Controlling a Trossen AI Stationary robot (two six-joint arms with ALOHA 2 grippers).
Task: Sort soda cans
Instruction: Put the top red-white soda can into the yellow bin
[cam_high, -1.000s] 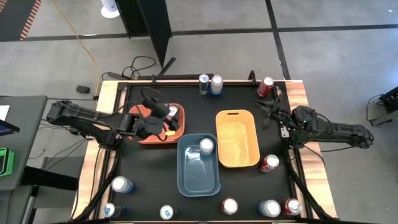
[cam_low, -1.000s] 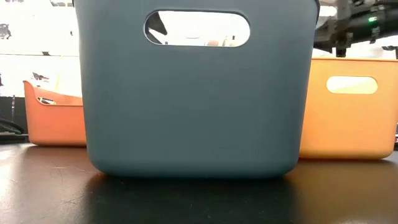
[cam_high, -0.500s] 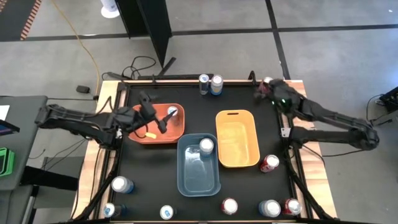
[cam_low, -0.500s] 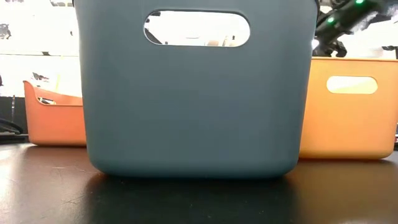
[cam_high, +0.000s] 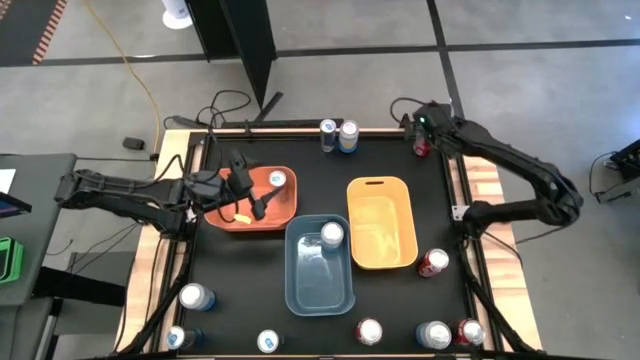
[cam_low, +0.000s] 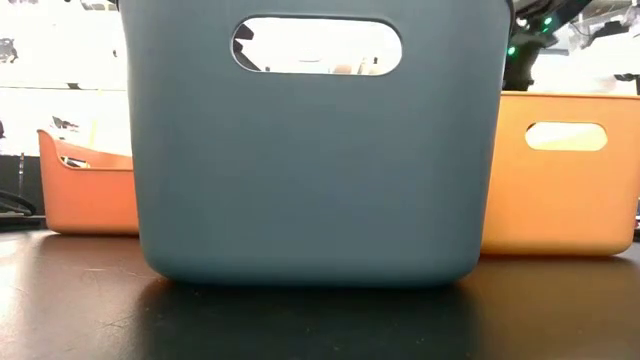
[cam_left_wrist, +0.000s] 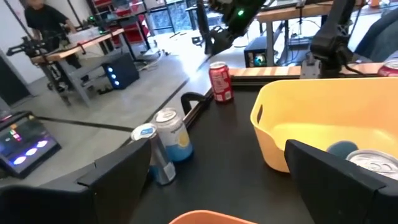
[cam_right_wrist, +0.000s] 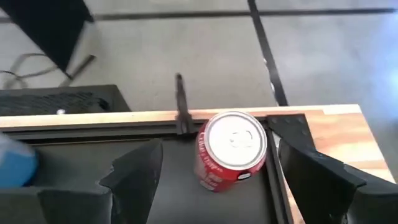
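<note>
A red soda can (cam_right_wrist: 230, 149) stands upright at the table's far right corner (cam_high: 422, 146). My right gripper (cam_high: 419, 134) hovers open just above it, one finger on either side, touching nothing. My left gripper (cam_high: 252, 196) is open over the orange bin (cam_high: 288, 216), near a silver-topped can (cam_high: 277, 180) standing inside. Another can (cam_high: 331, 234) stands in the blue bin (cam_high: 300, 290). Two cans (cam_high: 338, 134) stand at the far edge. Several more stand along the near edge (cam_high: 370, 331).
The yellow bin (cam_high: 400, 250) sits right of the blue one, with a red can (cam_high: 433, 262) beside it. In the low view the blue bin (cam_low: 320, 150) fills the middle. Dark rails (cam_high: 300, 124) run along the table's far and side edges.
My right gripper has swung from the table's right side toward the far right corner, tipping downward until it came over the red can. My left gripper has drawn back toward the table's left edge and levelled out, leaving the can standing in the orange bin.
</note>
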